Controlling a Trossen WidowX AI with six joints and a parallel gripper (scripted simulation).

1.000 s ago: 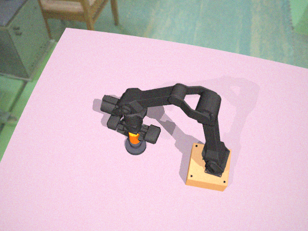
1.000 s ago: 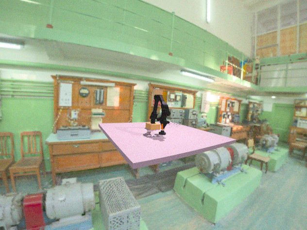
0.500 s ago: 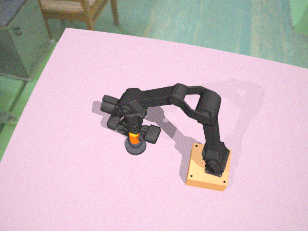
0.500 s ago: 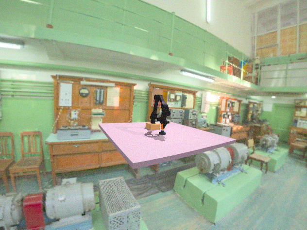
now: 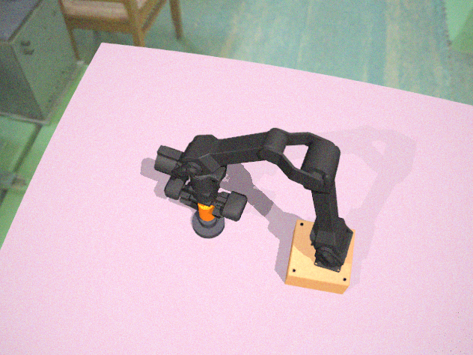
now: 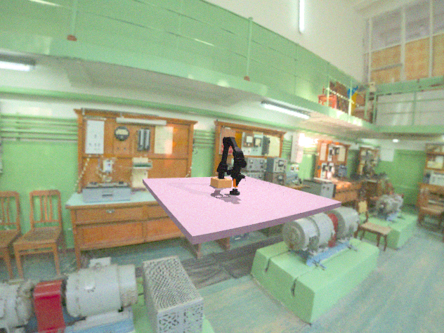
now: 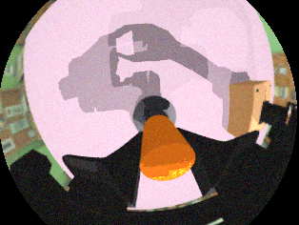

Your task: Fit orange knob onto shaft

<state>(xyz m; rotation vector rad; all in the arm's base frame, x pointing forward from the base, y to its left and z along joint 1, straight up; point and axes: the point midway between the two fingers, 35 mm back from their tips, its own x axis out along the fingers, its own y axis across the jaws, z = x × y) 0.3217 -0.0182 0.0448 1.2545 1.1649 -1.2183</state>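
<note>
Green walls (image 6: pixel 39 161) carry wooden instrument panels (image 6: pixel 134 147); wooden chairs (image 6: pixel 36 225) stand left, grey motors (image 6: pixel 315 229) sit on green plinths (image 6: pixel 315 279).

My feed: bright, even light; arm (image 5: pixel 267 153) throws soft shadows across table (image 5: pixel 114 267); wrist view fisheyed, bkgd blurry.

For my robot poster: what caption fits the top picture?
Fingers grip the orange knob over the round pedestal.

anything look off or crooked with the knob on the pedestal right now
Nothing stands out. The orange tapered knob stands upright over the dark round pedestal, clamped in the black parallel-jaw gripper. Whether it is fully seated cannot be told.
</note>
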